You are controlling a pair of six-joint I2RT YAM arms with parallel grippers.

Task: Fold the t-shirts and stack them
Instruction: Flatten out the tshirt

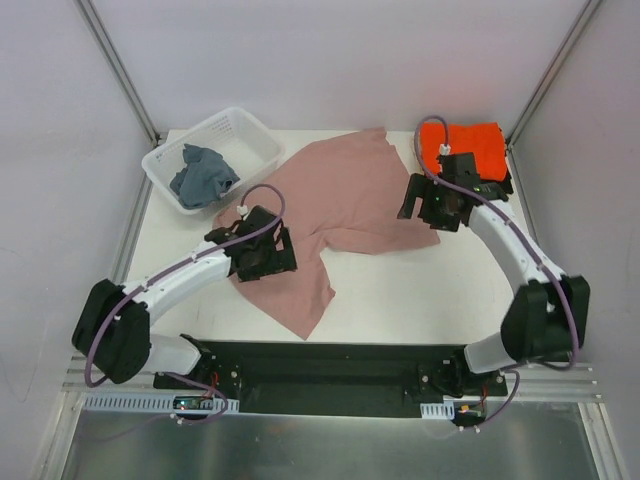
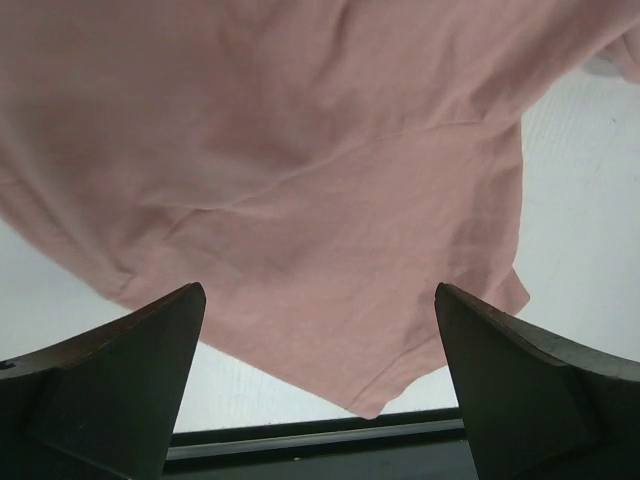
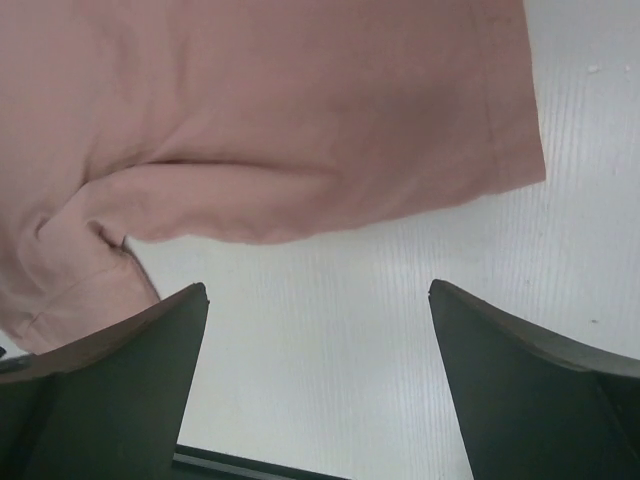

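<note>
The pink t-shirt (image 1: 340, 195) lies spread, the orange t-shirt (image 1: 475, 138) folded nearby.

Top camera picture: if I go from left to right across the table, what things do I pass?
White basket with a crumpled grey-blue cloth in it → dusty-pink t-shirt, spread out → orange t-shirt, in the far right corner.

The spread right tool (image 3: 317, 290) faces the pink t-shirt (image 3: 250, 110).
</note>
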